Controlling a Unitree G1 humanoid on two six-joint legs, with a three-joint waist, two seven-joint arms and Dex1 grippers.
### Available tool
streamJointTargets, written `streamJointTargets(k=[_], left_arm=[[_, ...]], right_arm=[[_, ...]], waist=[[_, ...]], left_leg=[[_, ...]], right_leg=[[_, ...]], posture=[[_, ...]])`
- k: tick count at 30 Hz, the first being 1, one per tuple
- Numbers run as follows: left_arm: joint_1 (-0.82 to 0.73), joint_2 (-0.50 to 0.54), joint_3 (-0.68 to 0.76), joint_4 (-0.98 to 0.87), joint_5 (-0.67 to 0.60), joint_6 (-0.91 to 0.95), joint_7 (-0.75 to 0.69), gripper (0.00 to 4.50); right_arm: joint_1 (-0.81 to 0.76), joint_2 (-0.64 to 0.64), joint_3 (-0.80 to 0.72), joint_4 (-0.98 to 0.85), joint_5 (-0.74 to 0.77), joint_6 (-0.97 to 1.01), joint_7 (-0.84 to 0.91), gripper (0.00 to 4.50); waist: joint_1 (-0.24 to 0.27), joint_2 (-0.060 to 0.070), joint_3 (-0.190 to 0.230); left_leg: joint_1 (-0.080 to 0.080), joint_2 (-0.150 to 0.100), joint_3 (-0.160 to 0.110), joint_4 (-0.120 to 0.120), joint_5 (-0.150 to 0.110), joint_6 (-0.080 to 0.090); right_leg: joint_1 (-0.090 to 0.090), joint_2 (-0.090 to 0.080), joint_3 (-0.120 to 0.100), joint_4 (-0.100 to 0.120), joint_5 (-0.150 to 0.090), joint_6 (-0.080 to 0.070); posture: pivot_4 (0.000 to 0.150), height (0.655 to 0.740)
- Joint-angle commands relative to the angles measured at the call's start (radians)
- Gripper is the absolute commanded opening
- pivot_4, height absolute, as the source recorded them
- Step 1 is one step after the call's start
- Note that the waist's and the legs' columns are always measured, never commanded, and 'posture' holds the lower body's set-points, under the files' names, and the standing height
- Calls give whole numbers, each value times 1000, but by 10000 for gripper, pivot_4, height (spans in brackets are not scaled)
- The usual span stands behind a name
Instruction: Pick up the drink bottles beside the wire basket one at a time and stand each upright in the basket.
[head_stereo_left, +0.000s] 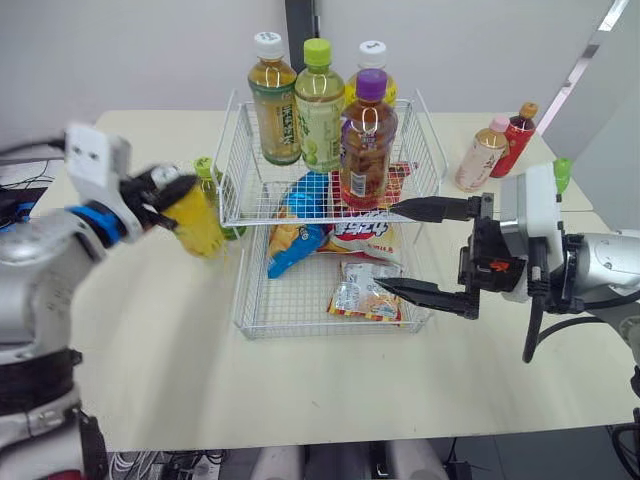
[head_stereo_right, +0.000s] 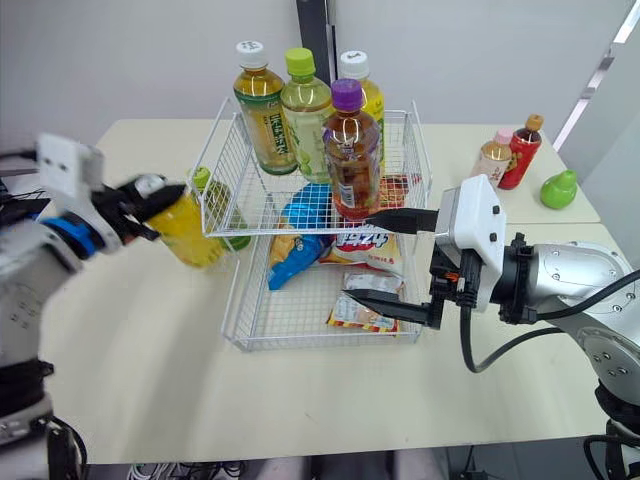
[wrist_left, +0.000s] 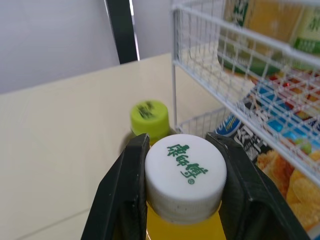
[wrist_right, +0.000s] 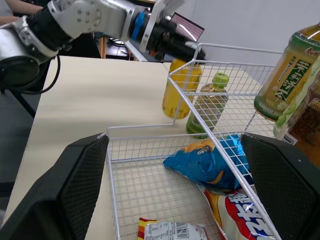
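Left wrist view: left gripper pinches yellow bottle just outside basket rim (right gripper spread).

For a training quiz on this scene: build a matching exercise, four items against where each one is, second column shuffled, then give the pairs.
Items
1. yellow bottle
2. purple-capped bottle
3. red bottle
4. blue snack bag

Places
A. lying in the lower tier of the wire basket
B. standing on the table, to the robot's right of the basket
C. gripped at the cap by the left claw
D. standing upright in the basket's upper tier

Pairs: 1-C, 2-D, 3-B, 4-A
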Motion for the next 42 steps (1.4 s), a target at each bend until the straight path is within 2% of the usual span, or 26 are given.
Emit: streamJointTargets(k=[1, 5, 8, 11, 14, 17, 21, 29, 35, 42], left_arm=[[-163, 117, 51, 58, -76, 48, -67, 13569], [-389, 229, -30, 197, -113, 130, -163, 13569], [-591, 270, -140, 309, -100, 180, -237, 13569], [-774, 254, -232, 402, -73, 200, -290, 13569], [-954, 195, -308, 484, -67, 242, -343, 13569], [-1056, 139, -349, 535, -58, 259, -389, 13569], [-1064, 72, -386, 527, -61, 293, -438, 13569], [-896, -73, -427, 434, -16, 166, -458, 13569], [-814, -136, -433, 402, 16, 118, -445, 13569], [-795, -182, -449, 415, 45, 70, -454, 13569]], right_arm=[[-10, -12, -43, 20, -40, -57, 25, 45000], [-17, -24, -45, 38, -44, -60, 49, 45000], [-24, -27, -42, 44, -39, -56, 59, 45000], [-27, -25, -34, 43, -40, -49, 54, 45000], [-32, -18, -21, 42, -50, -47, 41, 45000], [-34, -15, -14, 40, -57, -45, 30, 45000], [-38, -14, -9, 40, -68, -41, 17, 45000], [-61, -8, 5, 38, -87, -15, -20, 45000], [-70, 2, 13, 17, -83, 25, -72, 45000], [-76, 6, 14, 8, -80, 47, -102, 45000]], waist=[[-1, 0, 0], [-4, 0, 0], [-3, 0, 0], [-4, 0, 0], [-5, 0, 0], [-5, 0, 0], [-7, 1, 1], [-8, 1, 1], [-7, 1, 1], [-6, 1, 1]], left_leg=[[0, 0, 0, 0, 0, 0], [-1, 0, 0, -1, 0, 0], [-1, 0, 0, 0, 0, 0], [-1, -1, 0, 0, 0, 0], [-1, 0, 0, 0, 0, 0], [-2, 0, 0, 0, 0, 0], [-2, 0, 0, 0, 0, 0], [-2, 0, 0, 0, 0, 0], [-2, 0, 0, 1, 0, 0], [-2, 0, 0, 1, 0, 0]], right_leg=[[0, 0, 0, 0, 0, 0], [0, 0, 0, -1, 0, 0], [0, 0, -1, 0, 0, 0], [0, 0, -1, 0, 0, 0], [0, 0, -1, 0, 0, 1], [-1, 0, -1, 0, 0, 1], [-1, 0, 0, 1, 0, 1], [-2, 0, 1, 2, 0, 0], [-3, 0, 1, 2, 0, 0], [-2, 0, 1, 2, 0, 0]], posture=[[1500, 7400], [1500, 7400], [1500, 7400], [1500, 7400], [1500, 7400], [1500, 7400], [1500, 7400], [1500, 7400], [1500, 7400], [1500, 7400]])
